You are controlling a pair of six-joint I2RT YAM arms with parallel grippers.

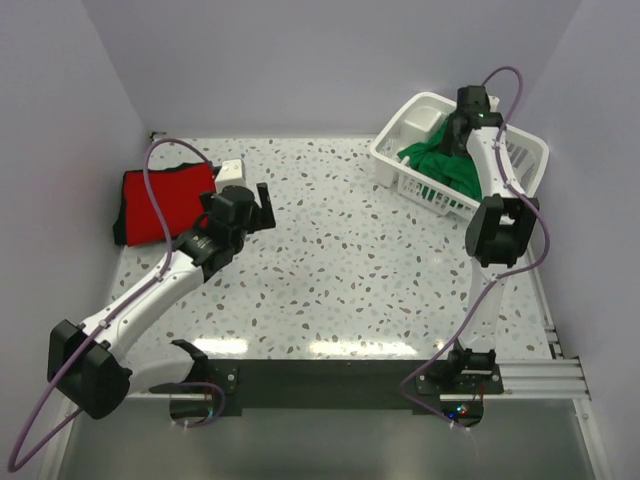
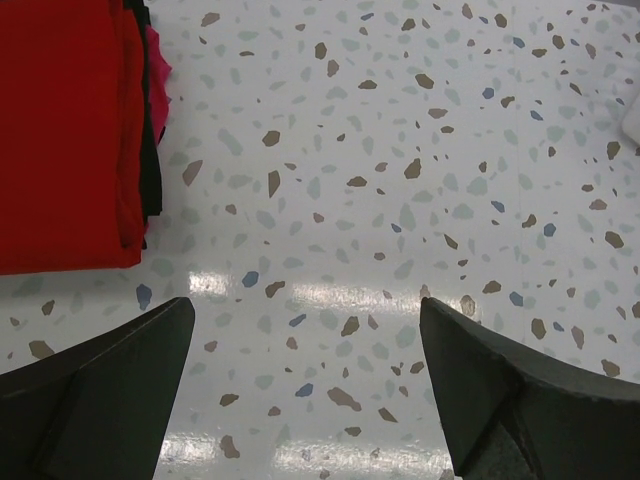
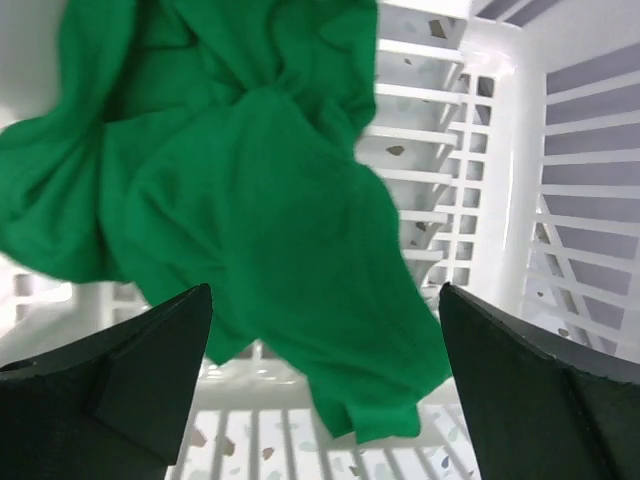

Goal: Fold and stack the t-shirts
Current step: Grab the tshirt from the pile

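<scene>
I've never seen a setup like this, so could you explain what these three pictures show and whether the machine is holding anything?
These are two robot arms bolted to a speckled table. The wide picture looks down from above and behind them. The other two come from small cameras on each wrist, with the dark fingers at the bottom. The left gripper hangs open over bare tabletop, beside a folded red shirt. The right gripper reaches into a white basket, open above a crumpled green shirt. Neither gripper is holding anything.
</scene>
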